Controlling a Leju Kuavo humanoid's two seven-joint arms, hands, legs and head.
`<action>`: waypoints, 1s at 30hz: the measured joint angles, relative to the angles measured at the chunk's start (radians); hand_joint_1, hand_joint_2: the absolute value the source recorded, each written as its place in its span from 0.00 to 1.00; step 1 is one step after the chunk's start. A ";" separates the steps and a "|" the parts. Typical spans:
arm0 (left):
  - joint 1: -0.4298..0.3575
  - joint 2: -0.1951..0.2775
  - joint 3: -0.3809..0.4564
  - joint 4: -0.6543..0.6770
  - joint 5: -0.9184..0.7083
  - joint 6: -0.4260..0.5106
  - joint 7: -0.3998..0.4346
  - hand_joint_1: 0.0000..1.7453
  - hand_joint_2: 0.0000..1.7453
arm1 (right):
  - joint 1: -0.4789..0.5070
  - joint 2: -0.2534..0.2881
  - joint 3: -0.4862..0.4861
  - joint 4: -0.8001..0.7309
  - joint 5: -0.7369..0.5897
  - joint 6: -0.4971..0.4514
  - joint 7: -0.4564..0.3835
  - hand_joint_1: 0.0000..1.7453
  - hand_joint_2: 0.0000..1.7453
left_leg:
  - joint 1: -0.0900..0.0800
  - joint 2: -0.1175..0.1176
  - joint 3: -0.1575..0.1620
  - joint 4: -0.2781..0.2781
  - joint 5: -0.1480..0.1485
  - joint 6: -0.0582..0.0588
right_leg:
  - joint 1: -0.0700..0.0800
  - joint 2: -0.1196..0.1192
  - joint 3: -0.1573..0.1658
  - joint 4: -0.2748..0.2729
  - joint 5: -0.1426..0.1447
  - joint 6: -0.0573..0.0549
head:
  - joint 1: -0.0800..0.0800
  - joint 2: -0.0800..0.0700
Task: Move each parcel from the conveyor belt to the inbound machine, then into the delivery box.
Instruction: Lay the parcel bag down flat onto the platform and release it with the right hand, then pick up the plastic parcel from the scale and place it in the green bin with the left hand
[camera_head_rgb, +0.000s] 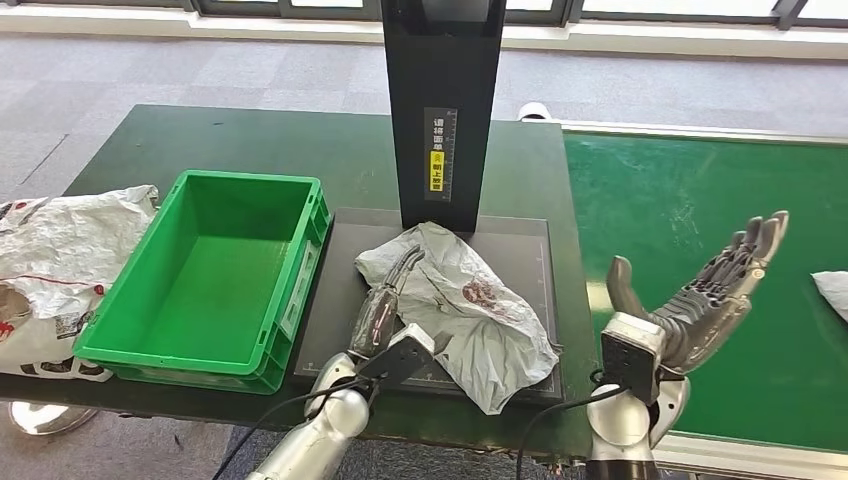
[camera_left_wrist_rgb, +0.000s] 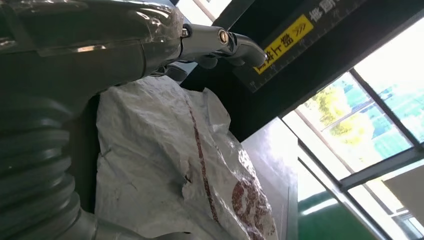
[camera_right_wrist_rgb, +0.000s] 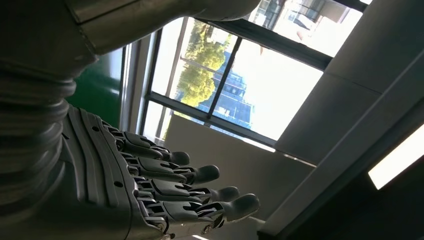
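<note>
- The parcel (camera_head_rgb: 462, 305) – a crinkly grey bag – lies on the black inbound machine (camera_head_rgb: 520, 245) plate at the table's (camera_head_rgb: 250, 140) front edge.
- The left hand (camera_head_rgb: 385, 305) is moving in the air above the parcel's left side; its fingers (camera_head_rgb: 403, 268) do not pinch it.
- The right hand (camera_head_rgb: 700, 295) is up over the green conveyor belt (camera_head_rgb: 690, 190), fingers spread, holding nothing.
- The green delivery box (camera_head_rgb: 210, 275) sits just left of the machine.
- Another parcel (camera_head_rgb: 832, 292) lies at the belt's right edge.

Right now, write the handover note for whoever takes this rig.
Left hand is in the air above the grey parcel lying on the inbound machine's black plate. Right hand is open, raised over the green conveyor belt. Green delivery box holds nothing yet. Another parcel waits at the belt's right edge. Done: first parcel on machine. Left: box it, then fetch the next.
</note>
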 joint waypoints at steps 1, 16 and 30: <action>-0.022 -0.007 -0.011 0.036 0.001 0.008 0.016 0.00 1.00 | 0.005 -0.001 0.001 -0.026 -0.007 0.000 0.000 0.00 1.00 | 0.000 0.000 0.000 0.000 0.000 0.000 | 0.000 0.000 0.000 0.000 0.000 0.000 | 0.000 0.000; -0.218 -0.050 -0.324 0.349 -0.189 0.141 0.507 0.00 1.00 | 0.026 -0.005 0.023 -0.125 -0.034 0.003 0.000 0.00 1.00 | 0.000 -0.001 0.000 0.000 0.000 0.000 | 0.000 -0.001 0.000 0.000 0.000 0.000 | 0.000 0.000; -0.256 -0.050 -0.508 0.438 -0.308 0.107 0.662 1.00 1.00 | 0.035 -0.006 0.027 -0.125 -0.043 0.003 0.001 0.00 1.00 | 0.000 -0.001 0.000 0.000 0.000 0.000 | 0.000 -0.001 0.002 0.000 0.000 0.000 | 0.000 0.000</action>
